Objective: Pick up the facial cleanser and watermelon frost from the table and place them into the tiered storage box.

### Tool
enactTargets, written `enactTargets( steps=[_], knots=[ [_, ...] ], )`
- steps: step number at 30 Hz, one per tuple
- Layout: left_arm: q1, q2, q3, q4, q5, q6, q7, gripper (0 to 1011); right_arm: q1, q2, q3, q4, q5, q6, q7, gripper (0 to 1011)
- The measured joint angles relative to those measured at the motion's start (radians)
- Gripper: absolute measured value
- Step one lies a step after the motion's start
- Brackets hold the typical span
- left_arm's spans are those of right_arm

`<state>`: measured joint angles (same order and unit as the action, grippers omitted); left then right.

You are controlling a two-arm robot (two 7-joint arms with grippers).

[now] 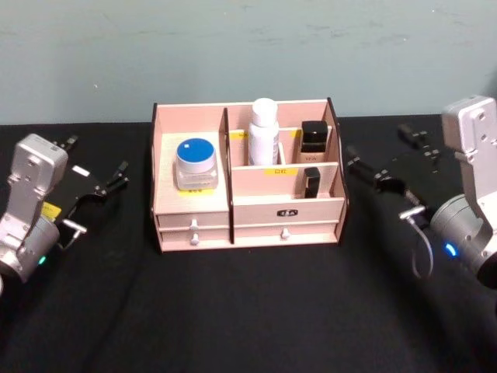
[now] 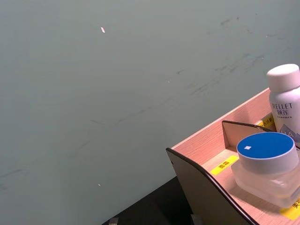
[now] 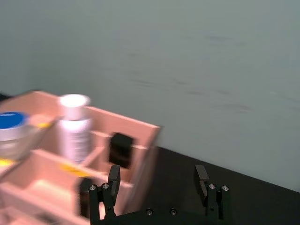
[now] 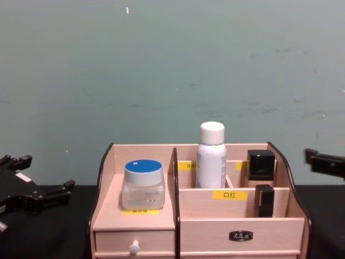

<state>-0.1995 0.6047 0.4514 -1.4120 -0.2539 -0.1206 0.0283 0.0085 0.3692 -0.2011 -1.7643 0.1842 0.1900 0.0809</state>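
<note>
Both claws flank the tiered storage box (image 1: pixel 248 210) at frame centre: left claw (image 1: pixel 99 185) and right claw (image 1: pixel 378 177) spread, empty. White bottle (image 1: pixel 263 130) and blue-lidded jar (image 1: pixel 196 163) sit inside; placing looks finished

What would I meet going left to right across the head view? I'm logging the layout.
Left gripper → blue-lidded jar → white bottle → black-capped container → right gripper. The jar, bottle and container sit in the tiered storage box.
</note>
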Motion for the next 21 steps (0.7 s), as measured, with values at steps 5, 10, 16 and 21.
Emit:
enactTargets(
  steps=[5, 10, 16, 21],
  knots=[
    [0.0, 0.0, 0.0, 0.0, 0.0, 0.0, 0.0, 1001, 0.041, -0.046, 0.014, 0.076, -0.075, -0.014, -0.1, 1002],
    [0.0, 0.0, 0.0, 0.0, 0.0, 0.0, 0.0, 1001, 0.1, -0.079, 0.009, 0.164, -0.145, -0.021, -0.163, 1002],
    [0.0, 0.0, 0.0, 0.0, 0.0, 0.0, 0.0, 1001, 0.164, -0.109, -0.007, 0.249, -0.186, -0.02, -0.174, 1002],
    [0.0, 0.0, 0.0, 0.0, 0.0, 0.0, 0.0, 1001, 0.174, -0.115, -0.01, 0.263, -0.191, -0.021, -0.17, 1002]
  ],
)
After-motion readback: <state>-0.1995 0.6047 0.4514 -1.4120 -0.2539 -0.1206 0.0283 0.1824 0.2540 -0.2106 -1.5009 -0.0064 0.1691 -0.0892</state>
